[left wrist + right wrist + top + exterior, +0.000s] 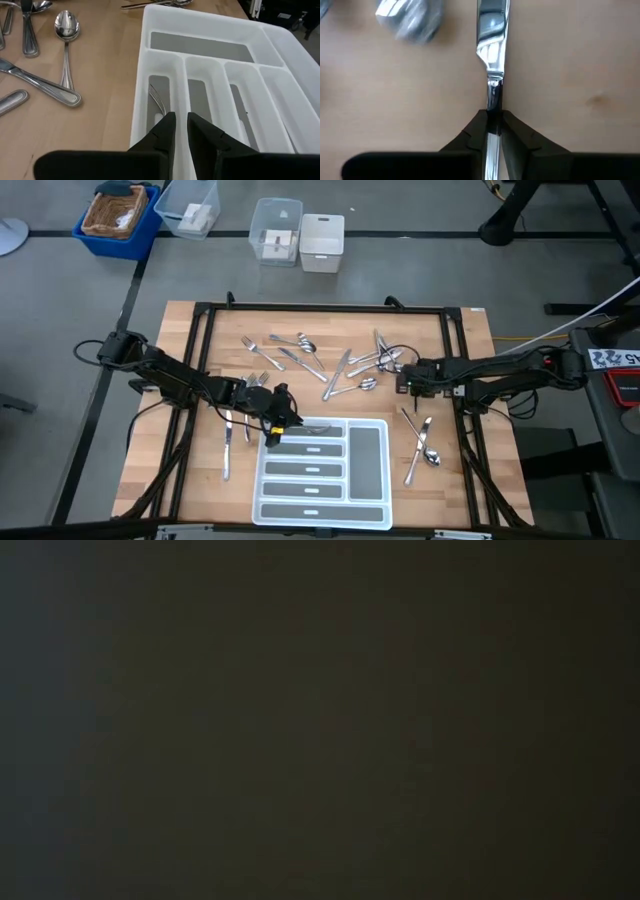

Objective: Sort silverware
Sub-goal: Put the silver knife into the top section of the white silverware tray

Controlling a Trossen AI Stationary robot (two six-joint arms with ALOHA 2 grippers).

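Observation:
The white tray lies at the table's near middle. Silverware lies scattered on the wood: a group at the far middle, some pieces at the left and some at the right. My left gripper hovers over the tray's far left corner, its fingers a narrow gap apart with nothing showing between them. A fork lies in the compartment below and runs under one finger. My right gripper, right of the far group, points down and is slightly open around a knife-like silver piece. The low view is dark. My left gripper: I cannot tell whether it touches the fork, since its own fingers hide the handle. My right gripper has the silver piece's narrow stem between its two fingers, just short of where the piece widens. The fingers come from above, and the piece runs straight out past them, over the wood.
A blurred spoon lies near the knife-like piece. More spoons and handles lie on the wood beside the tray. Beyond the table's far edge stand a blue bin, clear bins and a white bin.

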